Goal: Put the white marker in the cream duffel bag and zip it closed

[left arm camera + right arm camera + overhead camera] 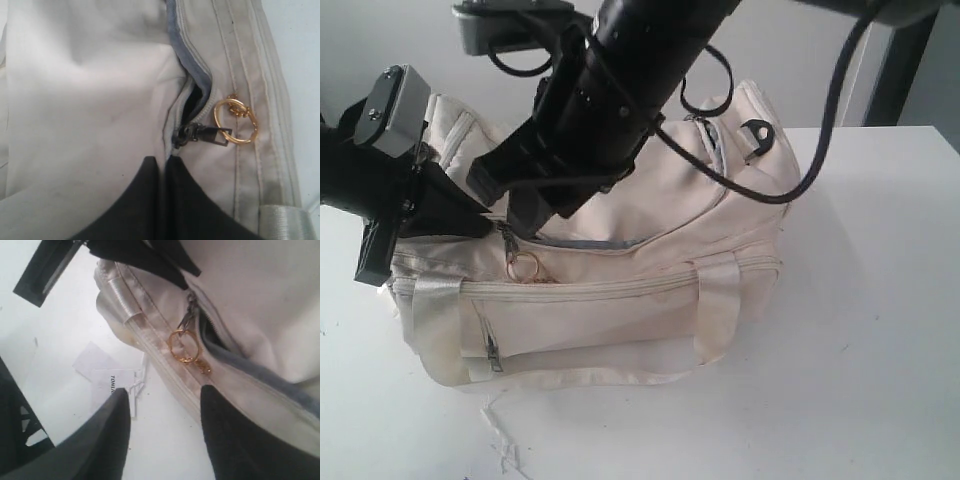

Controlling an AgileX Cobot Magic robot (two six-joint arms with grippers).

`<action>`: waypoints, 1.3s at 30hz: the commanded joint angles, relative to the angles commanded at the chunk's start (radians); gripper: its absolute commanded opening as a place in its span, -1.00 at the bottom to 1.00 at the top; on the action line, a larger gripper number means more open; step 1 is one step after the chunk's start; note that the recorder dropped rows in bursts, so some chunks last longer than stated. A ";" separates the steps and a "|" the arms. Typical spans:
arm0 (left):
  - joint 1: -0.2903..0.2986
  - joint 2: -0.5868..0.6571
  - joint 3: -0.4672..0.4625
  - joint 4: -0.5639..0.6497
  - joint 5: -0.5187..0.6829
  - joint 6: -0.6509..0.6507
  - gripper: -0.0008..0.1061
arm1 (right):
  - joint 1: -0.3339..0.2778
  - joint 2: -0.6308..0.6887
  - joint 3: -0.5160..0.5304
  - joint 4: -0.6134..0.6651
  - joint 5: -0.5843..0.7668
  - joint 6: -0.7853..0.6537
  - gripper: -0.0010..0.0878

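Observation:
The cream duffel bag [620, 300] lies on the white table [870, 350]. Its black zip slider [202, 135] with a gold ring [235, 120] sits near the bag's left end, and a short dark gap in the zip shows beside it. My left gripper [165, 160] is shut, pinching the bag's fabric [75, 100] just behind the slider. My right gripper [162, 392] is open with nothing between its fingers, hovering by the gold ring [182, 345] at the bag's edge [260, 300]. In the exterior view both grippers [485, 222] [515, 200] meet there. The white marker is out of view.
A printed paper tag [112, 382] on a string lies on the table in front of the bag's left end [500, 430]. A black strap clip [757, 135] sits at the bag's far right end. The front pocket has its own zip pull [493, 350].

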 joint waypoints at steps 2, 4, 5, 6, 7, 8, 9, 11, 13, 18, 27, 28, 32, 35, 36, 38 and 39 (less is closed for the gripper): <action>0.000 0.000 0.000 0.000 0.004 0.000 -0.99 | -0.002 0.000 0.034 0.008 -0.053 0.056 0.43; 0.000 0.000 0.000 0.000 0.004 -0.007 -0.99 | -0.034 -0.002 0.046 0.065 -0.057 0.052 0.49; 0.000 0.000 0.000 0.000 0.004 -0.007 -0.99 | -0.051 -0.002 0.056 0.092 -0.057 0.052 0.49; 0.000 0.000 0.000 0.000 0.004 -0.011 -0.99 | -0.068 -0.002 0.068 0.131 -0.054 0.052 0.49; 0.000 0.000 0.000 0.000 0.004 -0.014 -0.99 | -0.082 -0.004 0.080 0.184 -0.054 0.045 0.49; 0.000 0.000 0.000 0.000 0.004 -0.016 -0.99 | -0.094 -0.004 0.098 0.242 -0.054 0.021 0.49; 0.000 0.000 0.000 0.000 0.004 -0.018 -0.99 | -0.102 -0.004 0.117 0.295 -0.058 -0.012 0.48; 0.000 0.000 0.000 0.000 0.004 -0.023 -0.99 | -0.108 -0.007 0.153 0.351 -0.102 -0.057 0.47; 0.000 0.000 0.000 0.000 0.004 -0.027 -0.99 | -0.108 -0.007 0.185 0.372 -0.150 -0.083 0.45; 0.000 0.000 0.000 -0.002 0.006 -0.034 -0.99 | -0.108 0.007 0.202 0.401 -0.174 -0.141 0.42; 0.000 0.000 0.000 -0.006 0.006 -0.043 -0.99 | -0.097 0.059 0.207 0.409 -0.171 -0.145 0.42; 0.000 0.000 0.000 -0.006 0.006 -0.048 -0.99 | -0.097 0.064 0.207 0.414 -0.174 -0.148 0.42; 0.000 0.000 0.000 -0.008 0.006 -0.048 -0.99 | -0.097 0.081 0.207 0.423 -0.185 -0.159 0.42; 0.000 0.000 0.000 -0.008 0.006 -0.048 -0.99 | -0.093 0.092 0.207 0.460 -0.185 -0.172 0.42; 0.000 0.000 0.000 -0.008 0.006 -0.048 -0.99 | -0.093 0.095 0.207 0.474 -0.193 -0.180 0.42; 0.000 0.000 0.000 -0.008 0.006 -0.048 -0.99 | -0.088 0.097 0.207 0.503 -0.214 -0.199 0.42; 0.000 0.000 0.000 -0.008 0.006 -0.048 -0.99 | -0.087 0.102 0.207 0.515 -0.223 -0.199 0.42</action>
